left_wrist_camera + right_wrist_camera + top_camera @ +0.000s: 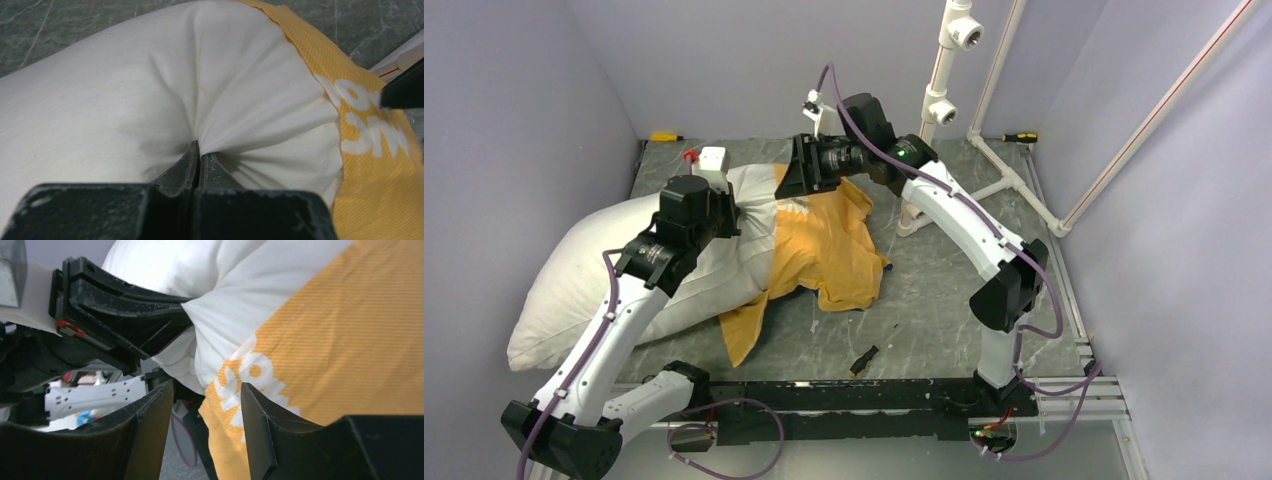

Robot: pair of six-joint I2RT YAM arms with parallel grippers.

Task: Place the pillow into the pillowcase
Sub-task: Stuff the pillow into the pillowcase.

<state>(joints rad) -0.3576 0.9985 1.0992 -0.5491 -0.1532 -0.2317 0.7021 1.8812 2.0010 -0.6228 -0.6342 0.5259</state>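
Observation:
The white pillow (pixel 574 285) lies at the left of the table, its right end tucked into the mouth of the pillowcase (pixel 829 250). The pillowcase shows its orange side with white lettering; the blue side is hidden. My left gripper (pixel 736 218) is shut, pinching a fold of the pillow's fabric (pixel 125 90) near the case's edge (pixel 380 170). My right gripper (pixel 786 178) is open at the far side of the case's mouth. In the right wrist view the orange fabric (pixel 340 340) hangs between its spread fingers (pixel 207 415), close to the right finger.
A white box (pixel 712 160) with a red part is mounted on my left gripper's wrist. Screwdrivers lie at the back left (pixel 664 136) and back right (pixel 1021 137). A white pipe frame (pixel 944 100) rises at the back right. A small dark object (pixel 864 358) lies near the front edge.

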